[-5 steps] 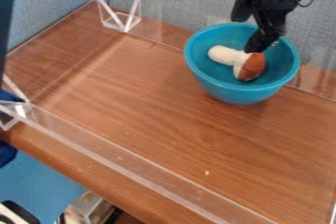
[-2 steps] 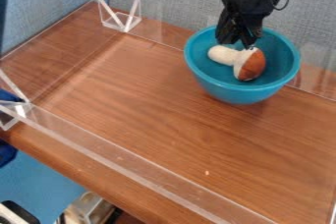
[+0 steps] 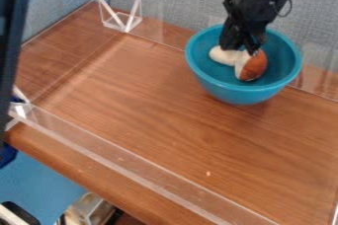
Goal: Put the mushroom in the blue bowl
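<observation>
The blue bowl [image 3: 227,84] stands at the back right of the wooden table. Inside it lies the mushroom [image 3: 256,64] on its side, its reddish-brown cap to the right and its cream stem pointing left. My gripper [image 3: 240,44] reaches down into the bowl from above, and its dark fingers are still apart just above the mushroom, leaving most of the stem in view. The mushroom still rests on the bowl's inside.
The wooden table [image 3: 145,101] is ringed by a low clear acrylic wall [image 3: 132,165], with clear brackets [image 3: 122,17] at the back left corner. A blue-grey backdrop stands behind the table. The bowl sits close to the back wall.
The gripper has dropped lower into the bowl, shifted slightly left over the mushroom's stem, and its fingers are still open.
</observation>
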